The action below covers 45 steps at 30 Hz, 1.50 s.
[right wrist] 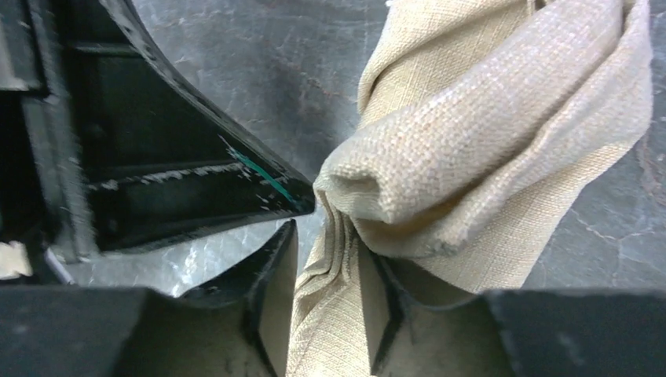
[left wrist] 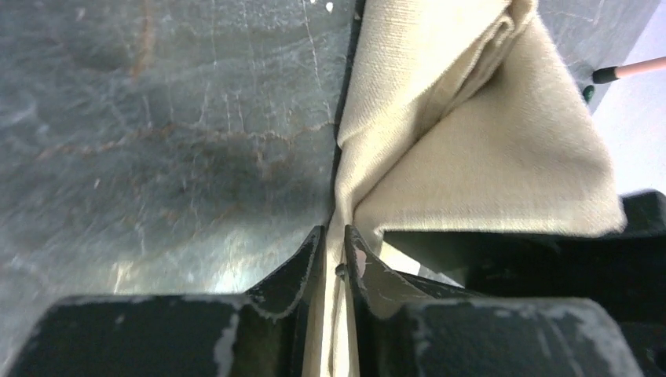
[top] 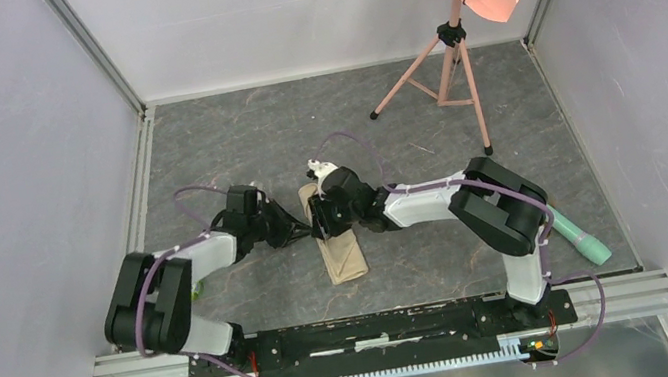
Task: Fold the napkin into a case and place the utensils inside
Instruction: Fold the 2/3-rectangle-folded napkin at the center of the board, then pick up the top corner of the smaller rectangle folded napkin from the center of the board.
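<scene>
Here, seen from above, the napkin lies near the middle of the grey marbled table as a long narrow beige strip. Its near end is flat on the surface and its middle goes under the two arms. The left gripper comes from the left and the right gripper from the right. Both meet close together at the far half of the strip. A mint-green cylinder lies well apart at the right edge of the table, and a pink tripod stands at the far right. In the left wrist view, the left gripper has its two fingers almost pressed together, with a thin edge of the napkin pinched in the narrow gap. Beyond the fingers the cloth rises and opens into a folded flap with several layers. In the right wrist view, the right gripper has its fingers a little apart, and a thick bunch of the napkin fills the space between them. I cannot tell whether these fingers squeeze the cloth or only stand around it. Above them the cloth bulges into a rounded roll, and the black tip of the left gripper is just beside that roll.
</scene>
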Tool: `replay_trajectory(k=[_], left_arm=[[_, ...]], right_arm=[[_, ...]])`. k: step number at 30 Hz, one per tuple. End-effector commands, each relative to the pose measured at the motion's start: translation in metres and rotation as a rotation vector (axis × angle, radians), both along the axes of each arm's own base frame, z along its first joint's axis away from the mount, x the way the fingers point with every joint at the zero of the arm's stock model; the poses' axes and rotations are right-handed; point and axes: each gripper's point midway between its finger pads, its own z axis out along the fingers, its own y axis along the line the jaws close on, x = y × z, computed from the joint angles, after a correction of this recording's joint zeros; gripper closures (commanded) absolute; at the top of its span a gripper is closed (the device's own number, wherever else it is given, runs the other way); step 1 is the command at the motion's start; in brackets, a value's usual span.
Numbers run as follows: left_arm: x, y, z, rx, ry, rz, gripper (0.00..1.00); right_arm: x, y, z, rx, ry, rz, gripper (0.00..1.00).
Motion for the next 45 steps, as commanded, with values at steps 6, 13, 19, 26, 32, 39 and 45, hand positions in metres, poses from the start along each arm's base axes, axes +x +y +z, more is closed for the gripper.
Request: replay_trajectory(k=[6, 13, 19, 26, 32, 39, 45], left_arm=[[-0.005, 0.028, 0.043, 0.08, -0.099, -0.005, 0.75], [-0.002, 0.019, 0.044, 0.041, -0.093, -0.038, 0.68], [-0.008, 0.009, 0.031, -0.029, -0.056, -0.062, 0.59], [-0.021, -0.006, 0.011, -0.097, -0.003, -0.066, 0.6], [-0.031, -0.019, 0.002, -0.115, 0.016, -0.068, 0.65], [-0.039, -0.031, 0.0, -0.129, 0.013, -0.065, 0.7], [-0.039, -0.028, 0.0, -0.11, 0.006, -0.055, 0.71]], right_arm=[[-0.008, 0.003, 0.05, 0.203, -0.04, 0.127, 0.45], [0.008, -0.02, 0.073, 0.179, -0.113, 0.032, 0.25], [0.029, -0.039, 0.077, 0.165, -0.147, -0.098, 0.18], [0.045, -0.031, 0.063, 0.138, -0.133, -0.09, 0.2], [0.051, -0.024, 0.061, 0.145, -0.133, -0.091, 0.22], [0.057, -0.028, 0.063, 0.106, -0.154, -0.122, 0.24], [0.057, -0.027, 0.061, 0.058, -0.17, -0.12, 0.3]])
